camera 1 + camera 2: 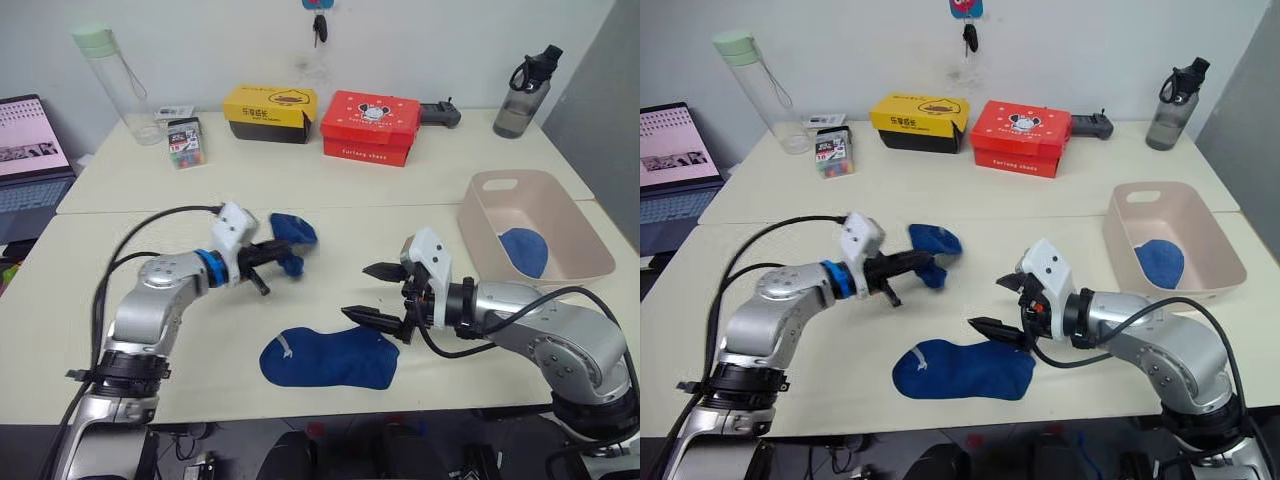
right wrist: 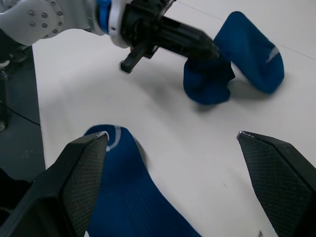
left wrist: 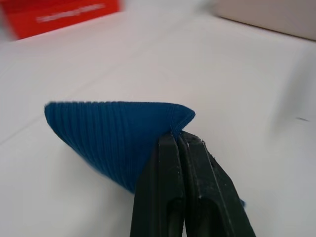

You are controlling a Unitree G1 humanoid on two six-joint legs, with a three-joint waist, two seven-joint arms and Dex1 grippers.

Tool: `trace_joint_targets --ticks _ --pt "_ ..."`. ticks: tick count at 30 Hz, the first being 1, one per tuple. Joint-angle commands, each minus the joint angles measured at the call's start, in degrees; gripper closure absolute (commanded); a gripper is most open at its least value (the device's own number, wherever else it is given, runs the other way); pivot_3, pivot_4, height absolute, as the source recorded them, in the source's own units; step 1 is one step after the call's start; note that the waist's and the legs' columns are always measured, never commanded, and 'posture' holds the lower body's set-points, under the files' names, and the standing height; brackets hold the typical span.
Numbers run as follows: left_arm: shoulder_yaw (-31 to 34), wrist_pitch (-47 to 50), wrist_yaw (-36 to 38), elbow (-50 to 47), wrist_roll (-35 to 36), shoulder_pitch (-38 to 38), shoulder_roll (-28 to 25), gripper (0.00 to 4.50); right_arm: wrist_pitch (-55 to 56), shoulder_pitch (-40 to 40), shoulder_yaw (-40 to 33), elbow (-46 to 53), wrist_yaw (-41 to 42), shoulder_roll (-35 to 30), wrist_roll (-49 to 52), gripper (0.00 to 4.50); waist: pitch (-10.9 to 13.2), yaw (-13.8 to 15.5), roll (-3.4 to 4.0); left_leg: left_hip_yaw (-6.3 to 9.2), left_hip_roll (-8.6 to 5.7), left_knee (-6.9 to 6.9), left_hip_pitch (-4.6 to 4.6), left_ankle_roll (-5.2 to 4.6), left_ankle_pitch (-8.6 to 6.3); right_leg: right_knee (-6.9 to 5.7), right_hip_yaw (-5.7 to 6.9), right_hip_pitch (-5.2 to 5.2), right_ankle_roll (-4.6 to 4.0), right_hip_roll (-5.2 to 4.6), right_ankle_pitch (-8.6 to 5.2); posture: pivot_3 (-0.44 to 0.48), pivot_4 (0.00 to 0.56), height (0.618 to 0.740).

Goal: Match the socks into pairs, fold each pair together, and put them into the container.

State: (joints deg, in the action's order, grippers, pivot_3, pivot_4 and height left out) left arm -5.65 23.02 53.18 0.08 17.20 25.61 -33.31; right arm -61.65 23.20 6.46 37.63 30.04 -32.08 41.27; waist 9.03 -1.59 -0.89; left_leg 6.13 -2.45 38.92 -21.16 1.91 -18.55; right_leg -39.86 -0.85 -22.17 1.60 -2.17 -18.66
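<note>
- At the far left edge, an open laptop (image 1: 30,160) sits beside a cream table (image 1: 120,330); a tall clear bottle with a pale green cap (image 1: 115,80) stands at the table's back left, with a small packet (image 1: 186,141) near it.
- The left gripper (image 1: 285,254) is clamped on a blue sock (image 1: 292,234), which hangs bunched from its tip, just above the table surface and left of centre.
- The left wrist view shows what the head views do not: the two black fingers (image 3: 170,187) pressed flat together, pinching a folded corner of ribbed blue fabric.
- A second blue sock (image 1: 330,358) lies flat near the table's front edge, between the two arms.
- At the back centre, a yellow-and-black box (image 1: 268,112) and a red box (image 1: 370,126) stand side by side, both closed.
- The right gripper (image 1: 372,293) hovers with its fingers spread wide over the toe end of the flat sock, holding nothing.
- The right wrist view looks between those spread fingers at the flat sock's cuff end and, beyond it, the other gripper with its bunched sock.
- On the right, the container (image 1: 560,268), a pale pink tub, holds a folded blue bundle of sock (image 1: 524,250) on its floor.
- A dark grey bottle (image 1: 526,93) stands at the back right.
</note>
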Motion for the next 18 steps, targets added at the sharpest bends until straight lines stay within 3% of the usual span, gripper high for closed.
trace_joint_targets --ticks 1,10,13,18 --pt "-4.23 -4.54 3.01 -0.03 -2.88 1.44 0.7 4.48 1.22 0.02 -1.89 1.45 0.27 -0.79 0.38 0.0 0.01 -0.03 -0.01 0.0 0.0 0.0 0.0 0.0 0.0 -0.01 0.0 0.0 0.0 0.01 0.0 0.0 0.15 0.74" --pt "-9.5 -16.27 5.39 7.72 -10.54 5.78 2.22 4.48 1.53 -1.22 -1.85 2.38 -0.64 -1.6 -0.11 0.0 0.01 -0.14 -0.01 -0.01 0.02 0.0 -0.02 -0.01 0.0 -0.01 0.01 -0.01 0.0 0.04 0.0 0.0 0.15 0.74" --pt "-8.99 -15.45 5.85 8.33 -10.26 5.75 2.64 3.89 2.09 -1.41 -1.38 2.28 -0.54 -1.92 -0.92 0.0 0.01 -0.14 -0.01 0.0 0.02 0.0 -0.01 -0.01 0.0 -0.02 0.01 -0.02 0.0 0.04 0.0 0.0 0.15 0.74" --pt "-6.59 -11.18 8.77 4.25 -5.9 5.3 1.76 2.39 2.54 -1.54 -1.07 2.42 -0.08 -2.16 -1.66 0.0 0.01 -0.12 -0.01 0.01 0.02 0.02 -0.03 -0.01 0.0 -0.02 0.02 -0.02 0.0 0.04 0.0 0.0 0.15 0.74"
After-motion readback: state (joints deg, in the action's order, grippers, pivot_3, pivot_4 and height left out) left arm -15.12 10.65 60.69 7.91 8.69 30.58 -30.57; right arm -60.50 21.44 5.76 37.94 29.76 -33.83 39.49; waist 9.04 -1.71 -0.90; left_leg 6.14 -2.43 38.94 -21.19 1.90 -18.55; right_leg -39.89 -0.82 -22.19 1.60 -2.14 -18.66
